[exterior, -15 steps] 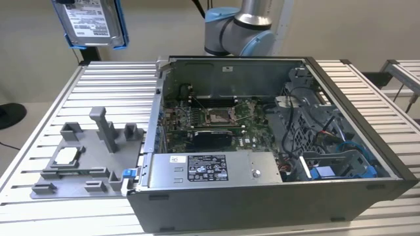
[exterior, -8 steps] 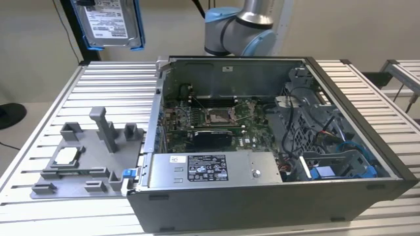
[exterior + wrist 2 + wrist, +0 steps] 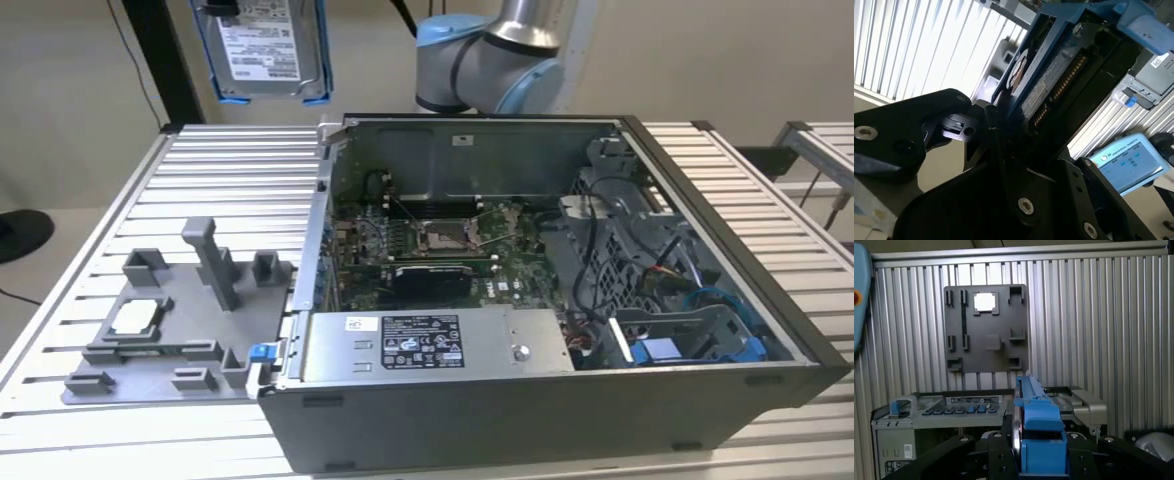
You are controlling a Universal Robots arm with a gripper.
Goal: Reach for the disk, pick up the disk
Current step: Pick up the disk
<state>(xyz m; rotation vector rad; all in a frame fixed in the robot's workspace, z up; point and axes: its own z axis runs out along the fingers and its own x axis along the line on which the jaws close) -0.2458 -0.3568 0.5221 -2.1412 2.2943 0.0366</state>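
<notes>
Silver, flat and rectangular, with a white printed label and a blue plastic bracket round its edges, the disk hangs high above the ribbed aluminium table, up at the exterior view's left and well apart from the open grey computer case. In the first wrist view the black gripper is clamped on the disk, which stands edge-on between its fingers. On the table lies a grey plastic fixture plate bearing a small square silver chip

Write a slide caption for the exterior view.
Disk hangs high in the air, clear of the open computer case on the slatted table.
</notes>
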